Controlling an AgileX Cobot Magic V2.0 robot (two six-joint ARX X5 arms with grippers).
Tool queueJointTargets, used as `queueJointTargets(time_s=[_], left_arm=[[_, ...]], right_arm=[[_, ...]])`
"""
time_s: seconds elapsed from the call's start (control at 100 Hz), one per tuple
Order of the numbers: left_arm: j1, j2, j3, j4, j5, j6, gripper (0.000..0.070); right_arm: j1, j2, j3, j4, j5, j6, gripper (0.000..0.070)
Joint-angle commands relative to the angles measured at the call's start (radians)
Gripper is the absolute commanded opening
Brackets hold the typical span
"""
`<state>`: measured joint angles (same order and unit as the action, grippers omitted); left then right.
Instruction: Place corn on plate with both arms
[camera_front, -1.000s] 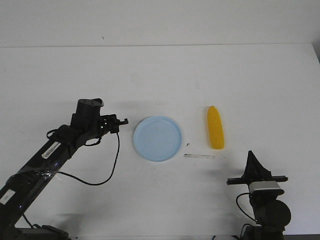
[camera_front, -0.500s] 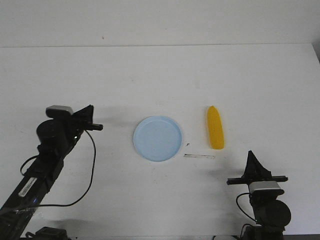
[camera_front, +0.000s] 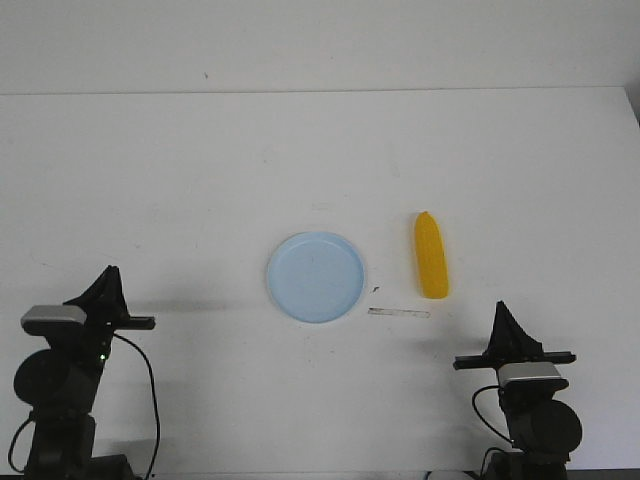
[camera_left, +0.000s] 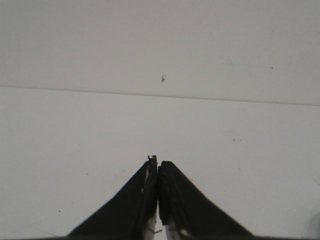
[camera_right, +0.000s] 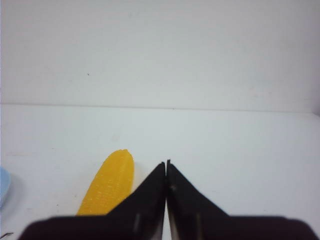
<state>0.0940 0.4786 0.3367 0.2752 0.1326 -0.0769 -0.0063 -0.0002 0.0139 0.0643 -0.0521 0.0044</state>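
The corn (camera_front: 431, 256) lies flat on the white bench (camera_front: 320, 150), just right of the plate (camera_front: 315, 277) without touching it. Both claws, left (camera_front: 108, 272) and right (camera_front: 501, 308), are pinched closed and empty near the bench's front edge, seemingly well apart from both.

The white table (camera_front: 200, 180) carries the plate (camera_front: 316, 277), the corn (camera_front: 431, 255) and a tape strip (camera_front: 398, 313).
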Motion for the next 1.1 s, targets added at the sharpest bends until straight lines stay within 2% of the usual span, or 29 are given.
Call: queueJointTargets(time_s=[0.0, 0.18, 0.32, 1.09], left_arm=[[0.002, -0.082, -0.04, 0.008, 0.002, 0.016, 0.0001], [0.002, -0.29, -0.097, -0.098, -0.004, 0.005, 0.0001], [0.002, -0.38, -0.097, -0.179, -0.053, 0.005, 0.0001], [0.002, -0.422, -0.093, -0.174, -0.058, 0.005, 0.0002]], right_arm=[[0.002, 0.001, -0.001, 0.01, 0.0, -0.002, 0.0], [0.002, 0.001, -0.001, 0.01, 0.0, -0.002, 0.0], [0.002, 0.001, -0.001, 0.01, 0.0, -0.002, 0.0], [0.002, 0.001, -0.001, 0.01, 0.0, -0.002, 0.0]])
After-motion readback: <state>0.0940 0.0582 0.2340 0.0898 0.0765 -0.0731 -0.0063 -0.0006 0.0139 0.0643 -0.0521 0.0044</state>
